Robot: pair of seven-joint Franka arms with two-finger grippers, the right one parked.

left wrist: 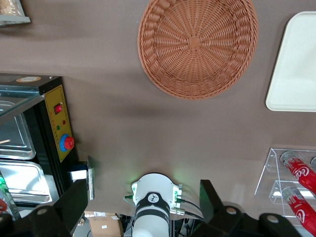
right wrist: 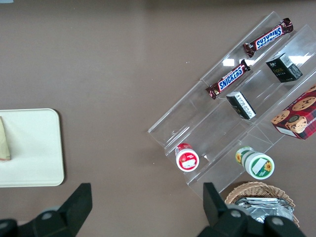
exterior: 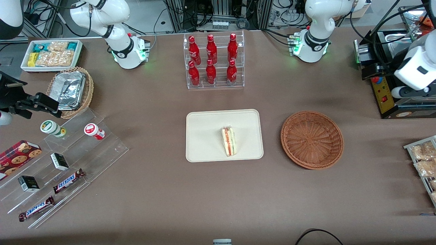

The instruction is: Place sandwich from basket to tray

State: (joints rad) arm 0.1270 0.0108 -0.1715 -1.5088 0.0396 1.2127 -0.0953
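Observation:
The sandwich (exterior: 229,141), a wrapped wedge with red and green filling, lies on the cream tray (exterior: 204,136) in the middle of the table. The round reddish-brown basket (exterior: 311,139) stands beside the tray, toward the working arm's end, with nothing in it. It also shows in the left wrist view (left wrist: 197,47), with a corner of the tray (left wrist: 296,64). My left gripper (exterior: 376,70) is raised over the working arm's end of the table, above the black appliance, well away from basket and tray. In the left wrist view the gripper (left wrist: 143,207) is open wide and holds nothing.
A clear rack of red bottles (exterior: 213,61) stands farther from the camera than the tray. A black appliance with a red button (exterior: 385,95) and a rack of snack bags (exterior: 424,160) sit at the working arm's end. Acrylic steps with candy (exterior: 61,163), a foil-filled tan basket (exterior: 69,90) and a white bin (exterior: 51,54) lie toward the parked arm's end.

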